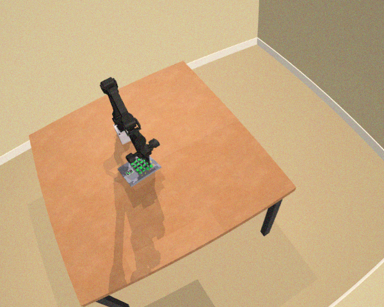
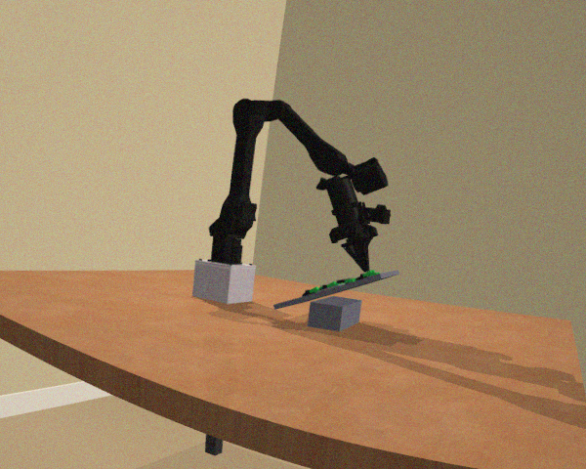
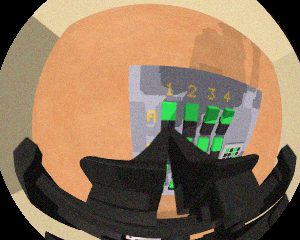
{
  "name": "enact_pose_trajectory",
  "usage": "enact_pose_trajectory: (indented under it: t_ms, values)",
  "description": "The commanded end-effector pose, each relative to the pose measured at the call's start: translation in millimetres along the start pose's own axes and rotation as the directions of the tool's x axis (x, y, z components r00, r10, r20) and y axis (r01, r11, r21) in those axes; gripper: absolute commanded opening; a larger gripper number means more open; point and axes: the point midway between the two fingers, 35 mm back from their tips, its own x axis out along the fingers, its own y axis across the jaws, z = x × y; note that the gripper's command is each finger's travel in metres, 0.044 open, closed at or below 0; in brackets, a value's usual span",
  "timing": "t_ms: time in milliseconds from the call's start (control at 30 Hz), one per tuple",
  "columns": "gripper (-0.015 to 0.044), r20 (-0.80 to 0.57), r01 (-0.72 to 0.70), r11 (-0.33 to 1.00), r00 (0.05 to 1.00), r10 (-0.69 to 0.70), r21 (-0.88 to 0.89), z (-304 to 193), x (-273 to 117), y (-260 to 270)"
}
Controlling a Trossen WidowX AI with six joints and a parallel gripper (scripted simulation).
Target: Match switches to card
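Wrist view: gripper clenched, nothing held, tips at switch A1, centre of frame; card lower right.

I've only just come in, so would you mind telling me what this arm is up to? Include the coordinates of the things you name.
The arm point(image 1: 118, 106) point(image 2: 242, 166) is working on a tilted panel of green-and-dark switches. Its jaws are shut with nothing between them, tips down at switch A1 point(image 3: 169, 111), apparently to press it. Whether they touch it is unclear.
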Motion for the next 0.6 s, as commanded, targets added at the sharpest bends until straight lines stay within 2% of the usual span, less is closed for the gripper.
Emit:
enact_pose_trajectory:
  t_ms: [0,567]
  values:
    - [0.0000,-0.003,0.003,1.000,1.000,-0.003,0.004,-0.7,1.5,-0.4]
    - [0.0000,-0.003,0.003,1.000,1.000,-0.003,0.004,-0.7,3.5,-0.4]
